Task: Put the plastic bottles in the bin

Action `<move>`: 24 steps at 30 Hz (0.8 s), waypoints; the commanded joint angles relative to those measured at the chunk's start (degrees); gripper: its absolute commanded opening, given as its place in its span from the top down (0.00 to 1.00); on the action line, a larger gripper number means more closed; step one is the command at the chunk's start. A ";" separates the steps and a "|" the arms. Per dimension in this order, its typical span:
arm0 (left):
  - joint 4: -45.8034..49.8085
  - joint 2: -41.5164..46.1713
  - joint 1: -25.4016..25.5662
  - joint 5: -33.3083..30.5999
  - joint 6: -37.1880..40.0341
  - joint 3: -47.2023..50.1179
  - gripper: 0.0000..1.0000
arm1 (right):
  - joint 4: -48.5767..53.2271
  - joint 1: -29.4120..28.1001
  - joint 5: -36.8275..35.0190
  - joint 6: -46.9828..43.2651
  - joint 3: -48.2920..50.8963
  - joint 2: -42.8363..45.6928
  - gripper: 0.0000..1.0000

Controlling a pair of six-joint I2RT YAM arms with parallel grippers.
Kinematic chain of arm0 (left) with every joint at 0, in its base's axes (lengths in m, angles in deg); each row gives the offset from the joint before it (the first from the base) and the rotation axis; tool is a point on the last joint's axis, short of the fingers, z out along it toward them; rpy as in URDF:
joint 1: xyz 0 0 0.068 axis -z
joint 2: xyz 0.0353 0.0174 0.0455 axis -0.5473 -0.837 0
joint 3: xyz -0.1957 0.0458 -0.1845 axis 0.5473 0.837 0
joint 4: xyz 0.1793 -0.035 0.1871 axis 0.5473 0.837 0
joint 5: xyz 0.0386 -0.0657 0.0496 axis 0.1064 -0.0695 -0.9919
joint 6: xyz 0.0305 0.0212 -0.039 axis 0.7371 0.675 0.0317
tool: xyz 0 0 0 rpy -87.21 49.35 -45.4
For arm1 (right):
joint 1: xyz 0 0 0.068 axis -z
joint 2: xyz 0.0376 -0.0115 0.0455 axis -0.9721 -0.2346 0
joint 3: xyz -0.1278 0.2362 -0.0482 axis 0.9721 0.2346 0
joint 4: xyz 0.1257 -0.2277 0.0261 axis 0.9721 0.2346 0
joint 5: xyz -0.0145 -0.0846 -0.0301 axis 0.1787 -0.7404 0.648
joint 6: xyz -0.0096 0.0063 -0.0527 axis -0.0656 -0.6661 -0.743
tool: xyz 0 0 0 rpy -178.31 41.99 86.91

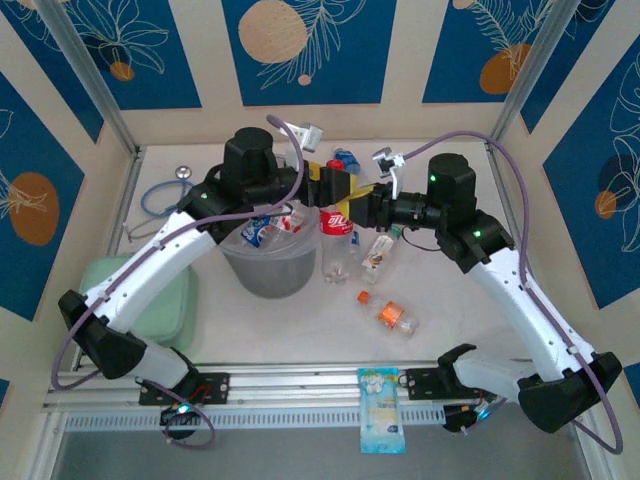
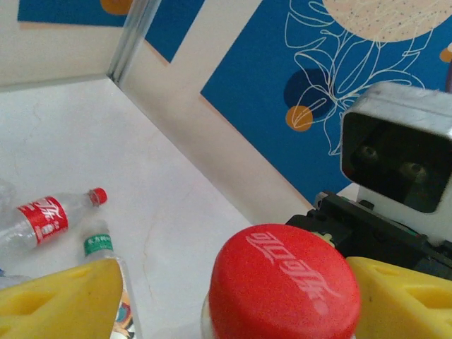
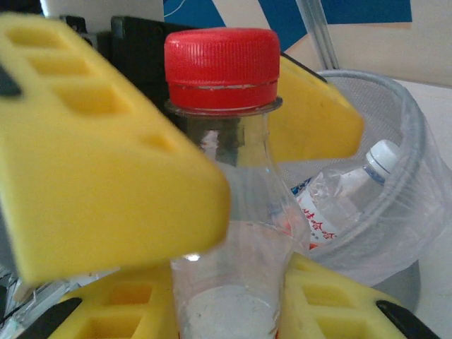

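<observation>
**Jaws**
- Left gripper (image 2: 233, 279): jaws open. The yellow fingers (image 2: 60, 300) stand on either side of the red cap (image 2: 282, 286) of an upright bottle (image 3: 247, 233). There is a clear gap on one side. Contact on the other side cannot be determined.
- Right gripper (image 3: 226, 307): jaws closed on the clear body of the same bottle, below the neck. One yellow pad (image 3: 339, 304) presses each side.

**Held bottle**
- Position: upright, just beside the bin (image 1: 270, 278), at 3 o'clock from it in the top view.
- Marking: red label. The lower part is empty and clear.

**Bin**
- Position: on the surface (image 1: 300, 330), left of centre, under the left arm's wrist.
- Contents: several crumpled bottles (image 1: 265, 230) with red and blue labels. The right wrist view shows one with a white cap (image 3: 385, 159).

**Loose bottles on the surface**
- A green-capped bottle (image 1: 378, 252) lies at 4 o'clock from the held bottle, near it.
- An orange-labelled bottle (image 1: 397, 318) lies further out at 5 o'clock, with an orange cap (image 1: 366, 297) on its neck.
- A blue-capped bottle (image 1: 345, 158) sits at 12 o'clock, behind the grippers.

**Other items**
- A pale green pad (image 1: 150, 295) lies at 9 o'clock from the bin.
- A blue-and-white packet (image 1: 382, 410) rests on the near rail at 6 o'clock.
</observation>
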 commanded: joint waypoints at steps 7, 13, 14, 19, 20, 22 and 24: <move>-1.52 0.22 0.31 -2.43 -0.54 0.03 0.50 | -5.39 -0.24 -2.26 2.19 1.28 0.23 0.76; 1.74 -1.52 0.32 -3.39 1.07 -5.17 0.76 | -4.50 -0.24 -2.37 2.03 1.22 0.26 0.75; 2.45 -1.79 0.32 -3.71 1.57 -6.25 0.79 | -4.15 -0.24 -2.76 1.78 1.25 0.59 0.74; 5.08 -3.15 0.14 -5.35 4.24 -10.63 0.90 | -1.53 0.61 -4.12 0.87 1.06 2.35 0.40; 5.83 -3.58 -0.07 -5.68 4.94 -12.06 0.92 | 0.00 1.01 -4.70 0.47 0.79 2.77 0.31; 7.95 -4.67 -0.83 -6.56 6.57 -15.75 0.96 | 3.56 1.95 -7.73 -0.75 0.47 4.40 0.20; 9.20 -5.39 -1.96 -7.30 8.06 -19.32 1.00 | 7.16 2.85 -11.71 -1.89 0.52 6.39 0.16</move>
